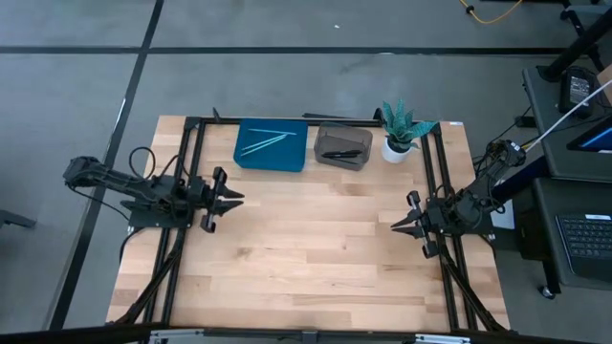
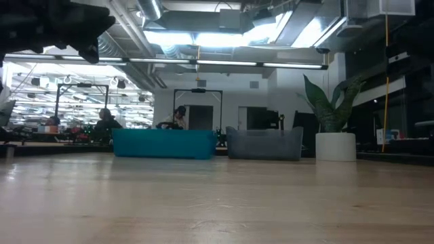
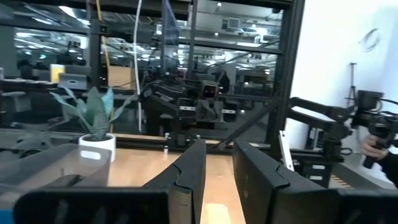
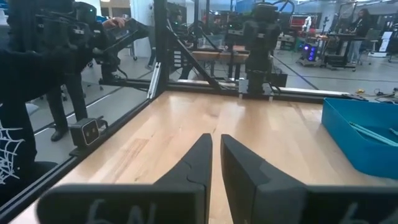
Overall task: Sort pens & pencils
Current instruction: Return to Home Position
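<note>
Several light-blue pencils [image 1: 266,143] lie flat inside the blue tray [image 1: 251,158] at the table's far edge; the right wrist view shows them too [image 4: 375,132]. Black pens [image 1: 341,153] lie on the floor of the grey tray [image 1: 325,158] beside it. My left gripper [image 1: 235,198] hovers at the table's left side, pointing right, slightly open with nothing between its fingers [image 3: 219,168]. My right gripper [image 1: 395,225] hovers at the right side, pointing left, shut and empty [image 4: 216,149]. Both are well short of the trays.
A potted plant [image 1: 400,132] in a white pot stands right of the grey tray at the far edge. Black frame rails [image 1: 187,172] run along the table's left, right and far sides. Bare wood [image 1: 316,248] spans the middle and near part between the arms.
</note>
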### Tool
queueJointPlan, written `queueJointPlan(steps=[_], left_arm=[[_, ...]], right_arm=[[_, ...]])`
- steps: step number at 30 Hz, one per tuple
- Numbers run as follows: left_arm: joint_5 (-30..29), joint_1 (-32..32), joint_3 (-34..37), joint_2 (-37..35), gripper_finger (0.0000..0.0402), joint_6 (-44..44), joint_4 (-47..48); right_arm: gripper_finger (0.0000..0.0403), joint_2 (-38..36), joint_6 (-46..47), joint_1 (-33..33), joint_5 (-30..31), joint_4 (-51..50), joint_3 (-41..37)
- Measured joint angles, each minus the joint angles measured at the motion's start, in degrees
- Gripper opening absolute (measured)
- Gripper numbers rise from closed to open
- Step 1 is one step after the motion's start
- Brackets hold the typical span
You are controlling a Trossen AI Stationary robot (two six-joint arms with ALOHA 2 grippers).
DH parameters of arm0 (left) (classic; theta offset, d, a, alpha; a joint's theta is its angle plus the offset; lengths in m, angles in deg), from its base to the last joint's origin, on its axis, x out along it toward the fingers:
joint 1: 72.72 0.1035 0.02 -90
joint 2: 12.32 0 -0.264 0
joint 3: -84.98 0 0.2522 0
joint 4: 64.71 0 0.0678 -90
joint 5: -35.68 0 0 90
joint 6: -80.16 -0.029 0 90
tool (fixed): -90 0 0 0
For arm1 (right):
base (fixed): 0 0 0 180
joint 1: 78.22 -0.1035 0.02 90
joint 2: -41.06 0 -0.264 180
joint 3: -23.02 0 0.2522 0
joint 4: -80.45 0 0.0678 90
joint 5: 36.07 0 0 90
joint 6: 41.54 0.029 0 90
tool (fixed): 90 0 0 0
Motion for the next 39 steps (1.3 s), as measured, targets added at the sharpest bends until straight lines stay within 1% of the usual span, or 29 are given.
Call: queueJointPlan(steps=[3, 9, 16, 39], left_arm=[[0.0, 1.5, 0.0, 0.0, 0.0074, 0.0, 0.0], [0.0, 3.5, 0.0, 0.0, 0.0074, 0.0, 0.2], [0.0, 4.6, 0.0, -0.2, 0.0074, 0.0, 0.3], [0.0, 4.6, 0.0, -0.4, 0.0074, 0.0, 0.3]], right_arm=[[0.0037, 0.0, -0.1, 0.0, 0.2, -0.9, 0.0], [0.0037, 0.0, 0.1, 0.0, 4.3, -2.8, 0.0], [0.0037, 0.0, 0.0, 0.0, 4.4, -3.3, 0.0], [0.0037, 0.0, -1.6, 0.0, 4.5, -3.4, 0.0]])
